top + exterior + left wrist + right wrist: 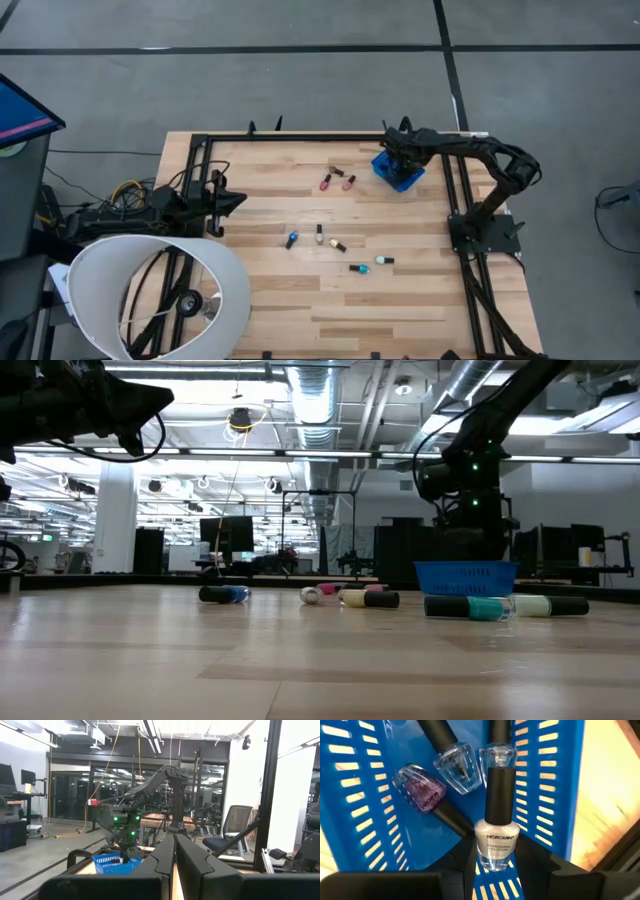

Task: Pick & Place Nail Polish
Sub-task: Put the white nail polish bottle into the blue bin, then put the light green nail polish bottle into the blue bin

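Note:
My right gripper (401, 163) hangs over the blue bin (398, 178) at the table's far right and is shut on a pearl-white nail polish bottle (496, 840) with a black cap. In the bin lie a purple glitter bottle (420, 795) and two clear bottles (456, 766). Several more bottles lie on their sides on the table: pink (325, 183), red (349, 183), blue (292, 240), teal (359, 269). My left gripper (232, 201) is shut and empty, raised at the table's left side. My right gripper pinches the pearl bottle's glass body (479, 851) between its two fingers, one on each side. The fingers point down into the bin. The black cap (499, 795) points away from the wrist, roughly level. I cannot tell whether the bottle touches the floor.
The bin's slotted walls (550, 780) stand close around the held bottle. A white lamp shade (150, 290) overhangs the table's near left corner. Black frame rails (300, 138) run along the far and side edges. Bare wood lies in the near right part.

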You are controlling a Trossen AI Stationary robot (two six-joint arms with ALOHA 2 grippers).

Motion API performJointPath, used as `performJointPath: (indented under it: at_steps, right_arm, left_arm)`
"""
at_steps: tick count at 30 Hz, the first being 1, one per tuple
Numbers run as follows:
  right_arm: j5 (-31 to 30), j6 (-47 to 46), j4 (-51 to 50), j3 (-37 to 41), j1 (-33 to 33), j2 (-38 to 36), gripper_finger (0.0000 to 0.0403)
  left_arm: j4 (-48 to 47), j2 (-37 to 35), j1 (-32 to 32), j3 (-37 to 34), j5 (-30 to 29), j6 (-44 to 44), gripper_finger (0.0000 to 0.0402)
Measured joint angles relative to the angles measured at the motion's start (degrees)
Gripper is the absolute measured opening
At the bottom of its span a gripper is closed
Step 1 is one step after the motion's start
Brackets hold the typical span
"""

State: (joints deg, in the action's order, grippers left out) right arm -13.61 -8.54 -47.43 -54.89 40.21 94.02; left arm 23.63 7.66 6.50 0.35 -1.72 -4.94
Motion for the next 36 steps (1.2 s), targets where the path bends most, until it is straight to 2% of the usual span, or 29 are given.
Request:
performJointPath:
  at_steps: [13,24,27,32,36]
  right_arm:
    - [0.1,0.8,4.4,3.1,0.8,0.0,0.0105]
    - [0.1,1.7,4.4,3.0,1.0,0.0,0.0173]
    - [1.5,1.9,2.5,1.2,1.2,-0.2,0.0190]
    - [2.2,3.4,-3.3,-6.3,0.7,-3.6,0.0219]
    - [8.4,4.7,-6.1,-12.1,-1.7,-8.3,0.0227]
  left_arm:
    - [0.1,0.0,0.0,0.0,0.0,0.0,0.0011]
    - [0.1,0.0,0.0,0.0,0.0,0.0,0.0011]
    - [0.0,0.0,0.0,0.0,0.0,0.0,0.0011]
    - [0.0,0.0,0.0,0.0,0.0,0.0,0.0011]
    - [0.0,0.0,0.0,0.0,0.0,0.0,0.0011]
